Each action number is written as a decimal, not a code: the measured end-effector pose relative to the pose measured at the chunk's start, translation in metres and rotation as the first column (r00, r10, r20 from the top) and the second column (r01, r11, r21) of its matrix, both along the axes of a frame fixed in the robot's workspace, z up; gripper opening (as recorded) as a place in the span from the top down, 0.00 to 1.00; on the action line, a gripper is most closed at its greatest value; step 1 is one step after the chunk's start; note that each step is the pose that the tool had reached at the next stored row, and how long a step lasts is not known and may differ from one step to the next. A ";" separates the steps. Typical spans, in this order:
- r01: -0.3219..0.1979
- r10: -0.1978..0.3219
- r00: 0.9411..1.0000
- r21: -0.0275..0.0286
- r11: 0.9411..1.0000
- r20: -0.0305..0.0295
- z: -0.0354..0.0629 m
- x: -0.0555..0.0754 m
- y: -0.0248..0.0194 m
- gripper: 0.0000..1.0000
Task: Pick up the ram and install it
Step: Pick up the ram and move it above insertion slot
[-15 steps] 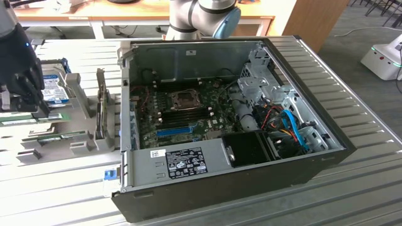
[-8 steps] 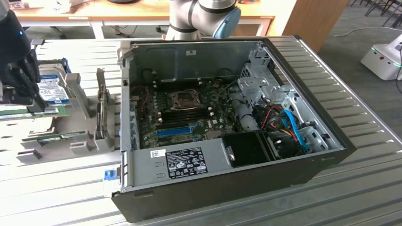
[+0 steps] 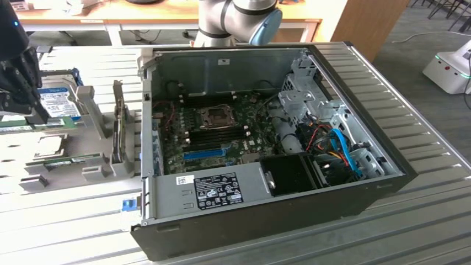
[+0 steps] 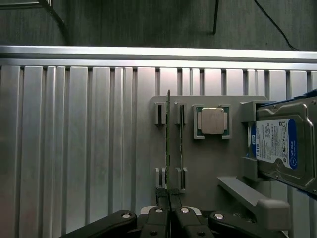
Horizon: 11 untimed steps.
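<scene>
1. You had the gripper (image 3: 33, 117) at the exterior view's left, off to the side of the open computer case (image 3: 243, 221) and over the grey holder plate (image 3: 19, 160) on the slatted metal table (image 3: 412, 232).
2. Its fingers were pinched almost fully together on the ram (image 3: 55, 122), a thin green stick gripped near its middle and reaching toward the exterior view's left and right.
3. In the wrist view you could see the gripper (image 4: 169, 218) with the ram (image 4: 168, 148) edge-on between the two fingertips, running straight away from them as a narrow line.
4. There the ram sat between the two pairs of slotted brackets on the holder plate (image 4: 208, 163). You could not tell from either view whether its lower edge had cleared the plate.
5. In the exterior view the ram crossed in front of the lower edge of the hard drive (image 3: 59, 102) with its blue label. In the wrist view that hard drive (image 4: 282, 144) stood tilted at the right side of the plate.
6. A square processor chip (image 3: 46, 145) lay flat on the plate near the ram, and it showed in its frame in the wrist view (image 4: 213, 121).
7. A second green stick (image 3: 70, 161) lay low in the plate's near brackets.
8. The ram was well apart from the motherboard (image 3: 243, 138) inside the case.
</scene>
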<state>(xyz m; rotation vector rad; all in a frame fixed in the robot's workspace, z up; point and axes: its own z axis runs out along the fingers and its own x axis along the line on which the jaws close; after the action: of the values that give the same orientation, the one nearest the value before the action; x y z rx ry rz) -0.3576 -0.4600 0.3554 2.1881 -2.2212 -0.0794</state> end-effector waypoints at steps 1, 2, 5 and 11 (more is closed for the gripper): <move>0.000 0.000 1.000 0.000 1.000 0.000 0.0022 0.000 0.0000 0.88; 0.000 0.000 1.000 0.000 1.000 0.000 0.0042 0.000 0.0000 0.88; 0.001 -0.001 1.000 -0.001 1.000 0.000 0.0101 0.000 0.0000 0.88; 0.001 -0.001 1.000 -0.002 1.000 0.000 0.0216 0.000 0.0000 0.88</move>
<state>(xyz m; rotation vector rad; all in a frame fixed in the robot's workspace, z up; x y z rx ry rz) -0.3573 -0.4600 0.3769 2.1855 -2.2216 -0.0770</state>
